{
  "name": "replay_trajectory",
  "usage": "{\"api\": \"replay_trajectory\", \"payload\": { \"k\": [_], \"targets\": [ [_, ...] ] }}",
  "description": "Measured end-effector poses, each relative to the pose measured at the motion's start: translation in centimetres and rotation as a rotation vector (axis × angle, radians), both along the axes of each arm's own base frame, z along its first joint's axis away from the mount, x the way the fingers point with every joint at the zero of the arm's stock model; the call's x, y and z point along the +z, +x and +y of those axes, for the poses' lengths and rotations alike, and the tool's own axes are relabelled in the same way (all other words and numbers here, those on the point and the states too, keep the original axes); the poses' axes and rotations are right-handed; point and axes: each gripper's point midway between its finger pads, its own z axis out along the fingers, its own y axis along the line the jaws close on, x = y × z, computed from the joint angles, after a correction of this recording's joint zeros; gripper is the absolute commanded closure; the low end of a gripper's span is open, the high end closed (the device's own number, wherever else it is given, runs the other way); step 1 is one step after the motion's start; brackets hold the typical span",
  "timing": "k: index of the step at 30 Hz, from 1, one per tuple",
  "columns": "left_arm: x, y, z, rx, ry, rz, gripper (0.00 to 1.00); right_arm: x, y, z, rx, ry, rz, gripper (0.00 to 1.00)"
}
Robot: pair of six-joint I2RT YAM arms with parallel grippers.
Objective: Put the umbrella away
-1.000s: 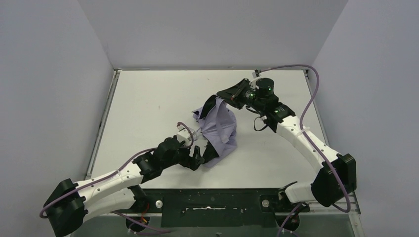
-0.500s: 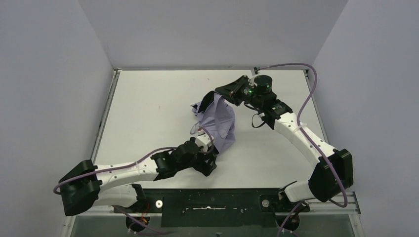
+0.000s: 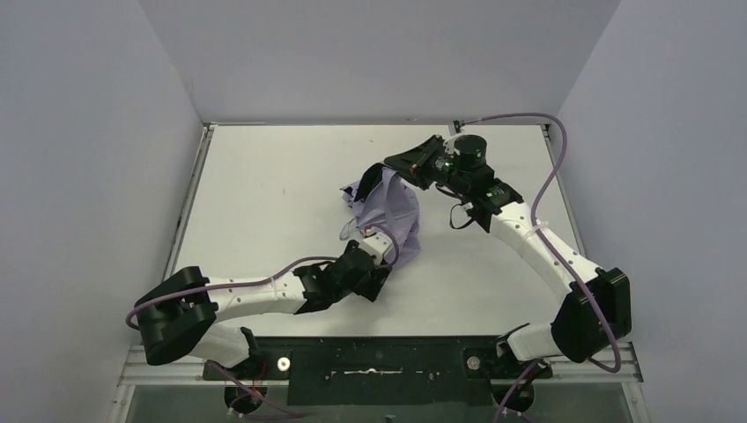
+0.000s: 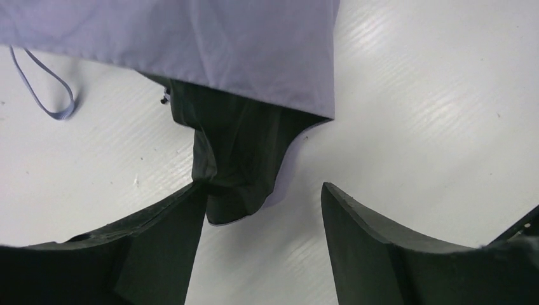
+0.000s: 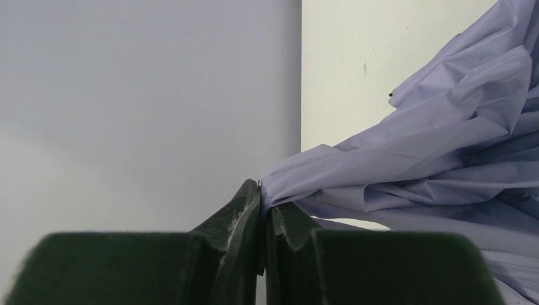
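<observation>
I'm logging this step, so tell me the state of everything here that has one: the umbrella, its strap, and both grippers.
umbrella: collapsed, fabric crumpled and loose, not wrapped up
strap: loose, not fastened round the fabric
left gripper: open, a black flap of lining between its fingers, not gripped
right gripper: shut on an edge of the lavender fabric

Crumpled fabric hides the shaft and handle of the umbrella (image 3: 388,214) from above. In the left wrist view its fabric runs off the top edge; in the right wrist view, off the right edge.
</observation>
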Motion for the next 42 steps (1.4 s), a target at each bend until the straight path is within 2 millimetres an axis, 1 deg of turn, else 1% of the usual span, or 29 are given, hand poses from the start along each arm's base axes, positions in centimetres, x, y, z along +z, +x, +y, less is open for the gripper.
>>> {"api": "replay_trajectory", "payload": {
  "k": [4, 7, 11, 12, 14, 20, 21, 23, 26, 28, 31, 32, 34, 37, 40, 42],
  "targets": [
    [0.3, 0.5, -0.4, -0.001, 0.006, -0.017, 0.67, -0.4, -0.3, -0.1, 0.002, -0.006, 0.004, 1.0],
    [0.4, 0.3, -0.8, -0.013, -0.007, -0.008, 0.84, -0.8, -0.6, -0.3, 0.004, -0.013, 0.007, 1.0],
    [0.6, -0.7, -2.1, -0.059, -0.069, 0.034, 0.98, -1.6, -1.6, -0.7, 0.013, -0.037, 0.011, 1.0],
    [0.6, -1.1, -2.4, -0.075, -0.09, 0.05, 1.0, -1.9, -1.9, -0.9, 0.018, -0.047, 0.011, 1.0],
    [0.5, -2.0, -3.1, -0.107, -0.133, 0.087, 1.0, -2.3, -2.7, -1.2, 0.024, -0.064, 0.015, 1.0],
    [0.7, -4.6, -4.7, -0.204, -0.249, 0.188, 1.0, -4.5, -4.7, -2.3, 0.037, -0.108, 0.041, 1.0],
    [0.8, -4.9, -5.0, -0.218, -0.262, 0.198, 0.98, -5.0, -5.0, -2.4, 0.04, -0.115, 0.049, 1.0],
    [1.1, -5.6, -5.5, -0.248, -0.291, 0.223, 0.88, -5.9, -5.5, -2.6, 0.047, -0.129, 0.068, 0.98],
    [1.5, -6.2, -5.9, -0.279, -0.314, 0.243, 0.65, -7.8, -6.7, -3.2, 0.063, -0.172, 0.094, 0.94],
    [1.8, -6.5, -5.8, -0.291, -0.328, 0.25, 0.53, -9.2, -7.8, -3.8, 0.078, -0.217, 0.115, 0.89],
    [2.9, -6.8, -5.2, -0.295, -0.361, 0.247, 0.45, -10.7, -9.8, -4.9, 0.114, -0.299, 0.129, 0.78],
    [3.0, -6.7, -5.1, -0.293, -0.365, 0.245, 0.39, -11.0, -10.3, -5.2, 0.121, -0.325, 0.131, 0.75],
    [4.1, -6.4, -4.4, -0.282, -0.385, 0.227, 0.37, -12.0, -11.4, -6.2, 0.144, -0.398, 0.133, 0.67],
    [5.7, -5.4, -2.7, -0.237, -0.417, 0.191, 0.33, -13.7, -12.9, -7.8, 0.178, -0.511, 0.154, 0.55],
    [6.7, -4.1, -0.6, -0.17, -0.443, 0.158, 0.31, -15.2, -14.1, -9.4, 0.212, -0.621, 0.179, 0.52],
    [7.0, -3.2, 0.6, -0.125, -0.45, 0.147, 0.3, -15.7, -14.7, -10.4, 0.227, -0.691, 0.186, 0.51]
  ]
}}
